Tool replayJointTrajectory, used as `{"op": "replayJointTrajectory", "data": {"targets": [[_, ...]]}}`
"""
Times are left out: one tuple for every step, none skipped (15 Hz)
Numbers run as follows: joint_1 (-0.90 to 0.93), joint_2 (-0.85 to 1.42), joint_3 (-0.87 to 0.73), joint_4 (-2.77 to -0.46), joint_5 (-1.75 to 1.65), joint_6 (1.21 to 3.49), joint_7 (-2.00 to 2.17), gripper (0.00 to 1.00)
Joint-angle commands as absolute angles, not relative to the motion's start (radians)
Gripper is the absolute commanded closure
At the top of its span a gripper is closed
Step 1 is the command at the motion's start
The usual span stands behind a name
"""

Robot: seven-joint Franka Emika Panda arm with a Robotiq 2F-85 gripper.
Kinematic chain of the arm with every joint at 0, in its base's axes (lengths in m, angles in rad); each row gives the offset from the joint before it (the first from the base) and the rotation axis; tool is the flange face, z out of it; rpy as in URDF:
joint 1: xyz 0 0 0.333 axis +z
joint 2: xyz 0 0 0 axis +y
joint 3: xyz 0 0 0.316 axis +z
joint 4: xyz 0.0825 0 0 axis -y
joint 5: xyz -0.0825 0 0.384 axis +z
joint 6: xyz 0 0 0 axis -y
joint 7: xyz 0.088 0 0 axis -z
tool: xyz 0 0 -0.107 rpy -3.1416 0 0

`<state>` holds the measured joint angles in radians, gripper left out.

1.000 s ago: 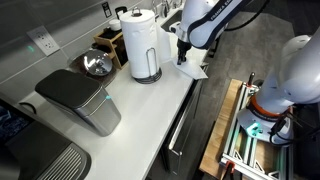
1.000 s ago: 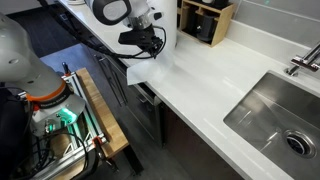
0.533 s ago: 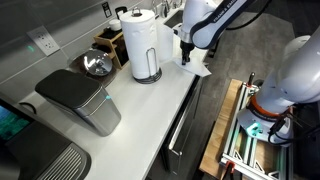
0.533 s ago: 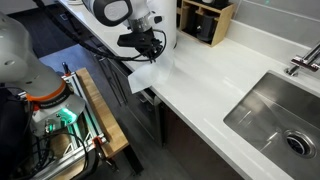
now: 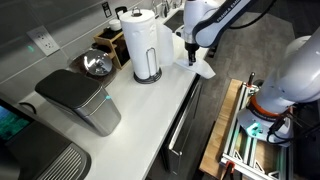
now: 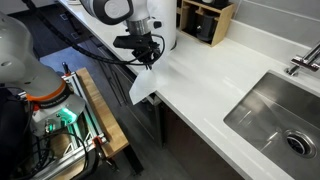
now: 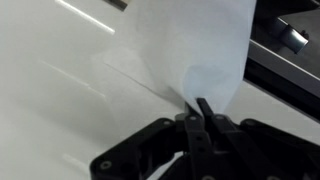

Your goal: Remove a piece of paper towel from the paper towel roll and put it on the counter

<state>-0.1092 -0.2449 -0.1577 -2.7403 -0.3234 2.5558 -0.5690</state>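
Observation:
The paper towel roll stands upright on its round base on the white counter; in an exterior view only its edge shows behind the arm. My gripper is shut on a sheet of paper towel, which hangs from the jaws over the counter's front edge. In the wrist view the jaws pinch the sheet, which spreads out above the counter.
A grey boxy appliance and a metal bowl sit on the counter beside the roll. A wooden rack stands at the back wall. A sink is set into the counter. A cart with lit electronics stands on the floor.
The gripper has moved with the sheet away from the roll toward the counter's front edge. The sheet now hangs lower, past the edge.

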Motion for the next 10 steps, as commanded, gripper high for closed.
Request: {"op": "replayJointTrajectory", "data": {"targets": [[-0.134, -0.292, -0.140, -2.751, -0.394, 2.448, -0.520, 0.91], [-0.142, -0.297, -0.134, -2.745, -0.424, 2.416, -0.500, 0.91], [-0.144, -0.318, -0.132, -2.760, -0.442, 2.391, -0.491, 0.91], [-0.145, -0.326, -0.129, -2.756, -0.459, 2.356, -0.482, 0.91], [-0.145, -0.333, -0.125, -2.752, -0.475, 2.320, -0.474, 0.91], [-0.144, -0.340, -0.123, -2.748, -0.485, 2.283, -0.471, 0.91], [-0.141, -0.345, -0.122, -2.746, -0.492, 2.252, -0.470, 0.91], [-0.138, -0.350, -0.121, -2.744, -0.497, 2.221, -0.469, 0.91], [-0.135, -0.355, -0.121, -2.741, -0.497, 2.192, -0.473, 0.91], [-0.132, -0.358, -0.121, -2.739, -0.497, 2.167, -0.476, 0.91]]}}
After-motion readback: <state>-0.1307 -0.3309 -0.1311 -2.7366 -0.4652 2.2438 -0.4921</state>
